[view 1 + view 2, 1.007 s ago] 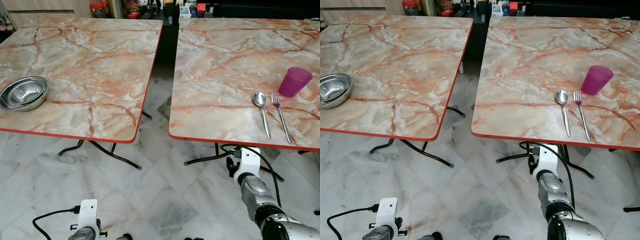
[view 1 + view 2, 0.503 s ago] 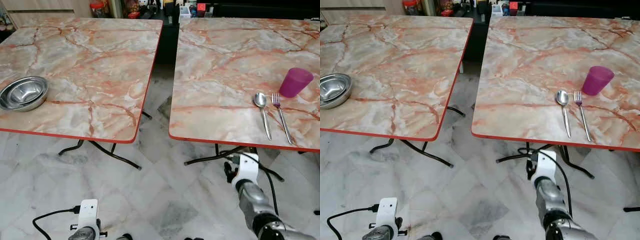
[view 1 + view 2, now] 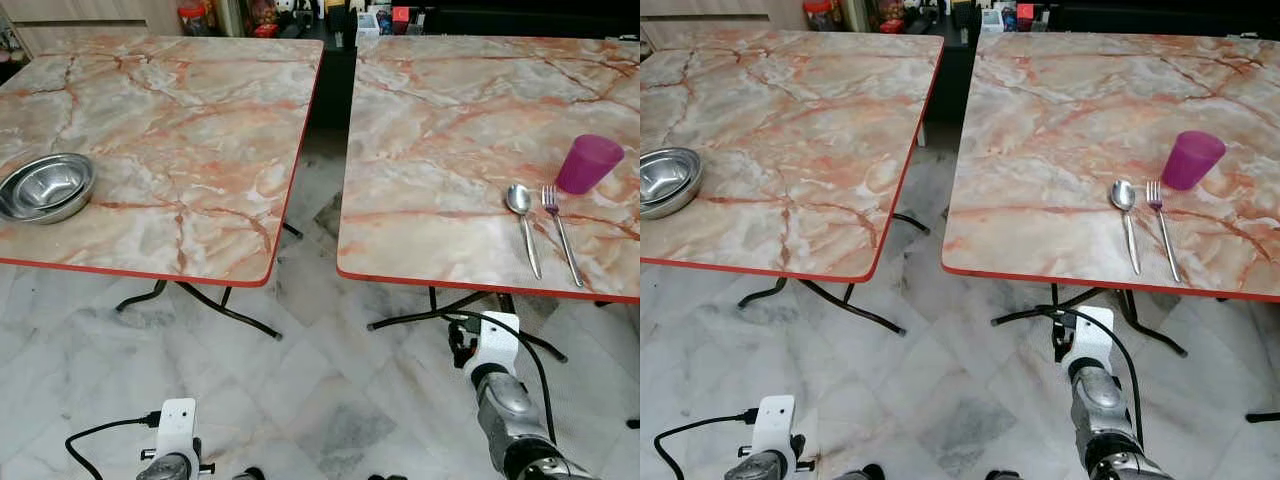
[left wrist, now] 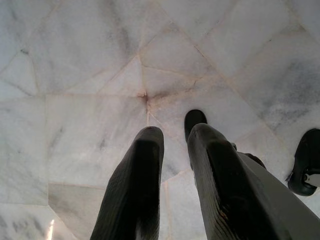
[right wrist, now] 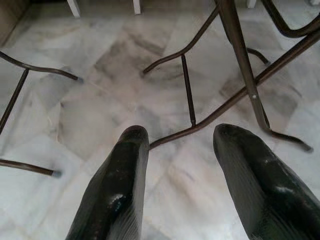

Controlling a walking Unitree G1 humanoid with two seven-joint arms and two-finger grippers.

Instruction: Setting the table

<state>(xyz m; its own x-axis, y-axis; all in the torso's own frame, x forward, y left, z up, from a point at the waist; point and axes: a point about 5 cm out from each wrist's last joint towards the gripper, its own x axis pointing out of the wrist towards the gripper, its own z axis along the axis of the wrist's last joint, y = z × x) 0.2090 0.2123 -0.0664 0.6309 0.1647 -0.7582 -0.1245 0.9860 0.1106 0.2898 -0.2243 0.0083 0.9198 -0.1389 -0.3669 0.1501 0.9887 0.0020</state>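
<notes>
On the right marble table (image 3: 450, 120), near its front right corner, a spoon (image 3: 522, 222) and a fork (image 3: 561, 232) lie side by side. A purple cup (image 3: 589, 163) stands upright just behind them. A steel bowl (image 3: 47, 187) rests at the left edge of the left table (image 3: 190, 130). My right arm (image 3: 497, 345) hangs low, below the right table's front edge. In its wrist view the right gripper (image 5: 182, 135) is open and empty, pointing at the floor and table legs. The left gripper (image 4: 175, 132) hangs over the floor tiles, its fingers (image 4: 142, 160) close together and holding nothing.
A gap of marble floor (image 3: 320, 200) runs between the two tables. Dark metal folding legs (image 3: 200, 300) stand under both. Shelves with jars and boxes (image 3: 300, 12) line the far side. A black cable (image 3: 530, 345) loops by my right arm.
My right arm has stayed in about the same place below the right table's front edge. The tableware has not moved.
</notes>
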